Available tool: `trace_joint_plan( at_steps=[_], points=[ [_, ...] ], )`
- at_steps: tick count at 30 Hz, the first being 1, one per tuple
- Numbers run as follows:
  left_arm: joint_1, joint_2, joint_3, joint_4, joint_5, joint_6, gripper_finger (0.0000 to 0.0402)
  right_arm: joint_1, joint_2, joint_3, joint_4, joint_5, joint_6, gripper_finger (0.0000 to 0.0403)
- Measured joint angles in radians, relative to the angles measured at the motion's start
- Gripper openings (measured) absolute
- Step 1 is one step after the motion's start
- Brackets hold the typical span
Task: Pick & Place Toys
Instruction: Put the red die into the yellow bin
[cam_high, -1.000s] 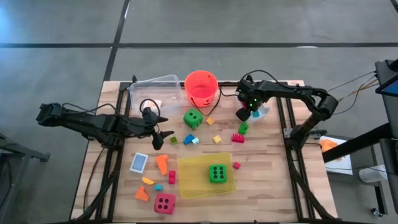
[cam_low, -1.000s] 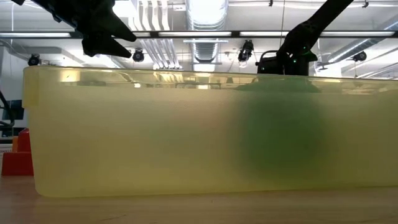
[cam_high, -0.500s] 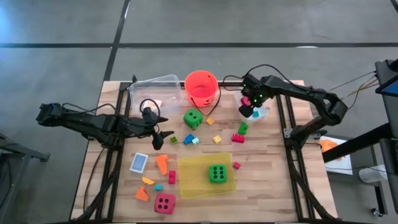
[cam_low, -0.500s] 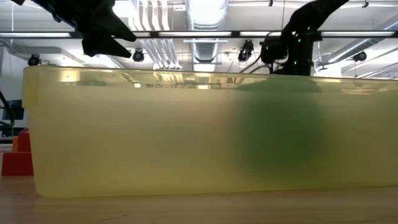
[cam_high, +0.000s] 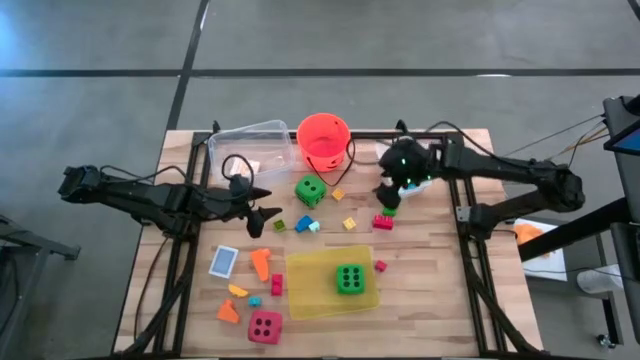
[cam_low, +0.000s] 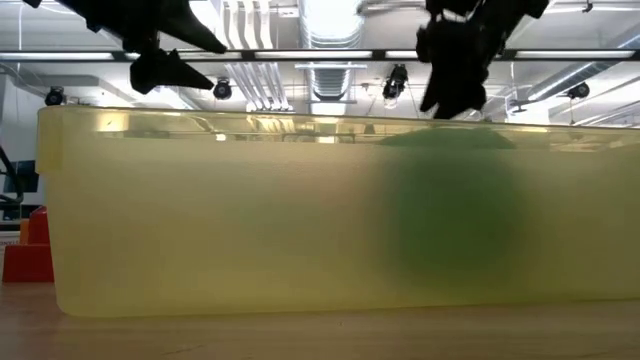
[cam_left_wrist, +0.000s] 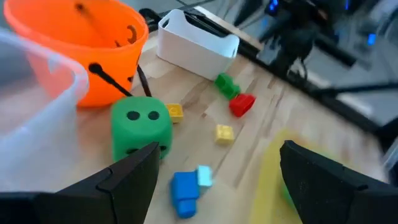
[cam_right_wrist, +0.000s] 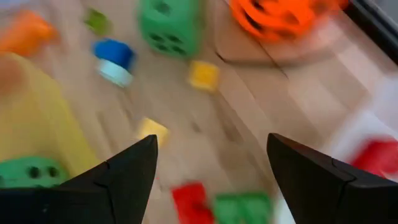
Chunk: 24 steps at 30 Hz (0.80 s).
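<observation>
both grippers are spread wide and holding nothing, the right gripper (cam_high: 388, 188) hovering over the green brick (cam_high: 391, 205) and red brick (cam_high: 383, 222), the left gripper (cam_high: 262, 203) parked beside the green die (cam_high: 309, 191) by the orange bucket (cam_high: 323, 140)

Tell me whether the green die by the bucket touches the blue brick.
Apart. The left wrist view shows bare wood between the green die and the blue brick; the high view shows a gap too.

Right claw (cam_high: 391, 187) now farther left, emptied.
</observation>
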Motion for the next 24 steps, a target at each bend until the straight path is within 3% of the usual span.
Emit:
trace_joint_plan(
  at_steps=[3,7,13,16,20,24],
  points=[
    [0.0,0.0,0.0,0.018,0.053,-0.051,0.0319,0.098,-0.015,-0.036,0.122,0.06,0.005,0.0297],
    [-0.029,0.024,0.029,0.034,0.247,-0.104,0.0319,0.205,-0.013,-0.103,0.301,0.089,0.005,0.0297],
    [-0.22,0.143,0.138,-0.132,0.179,-0.096,0.0319,0.304,0.005,-0.23,0.571,0.09,0.009,0.0297],
    [-0.311,0.215,0.219,-0.259,0.17,-0.136,0.0319,0.317,0.016,-0.258,0.612,0.083,0.02,0.0297],
    [-0.397,0.296,0.309,-0.403,0.175,-0.385,0.0319,0.316,0.011,-0.256,0.616,0.083,0.041,0.0297],
    [-0.429,0.353,0.345,-0.483,0.209,-0.857,0.0319,0.317,0.018,-0.248,0.617,0.083,0.042,0.0297]
  ],
)
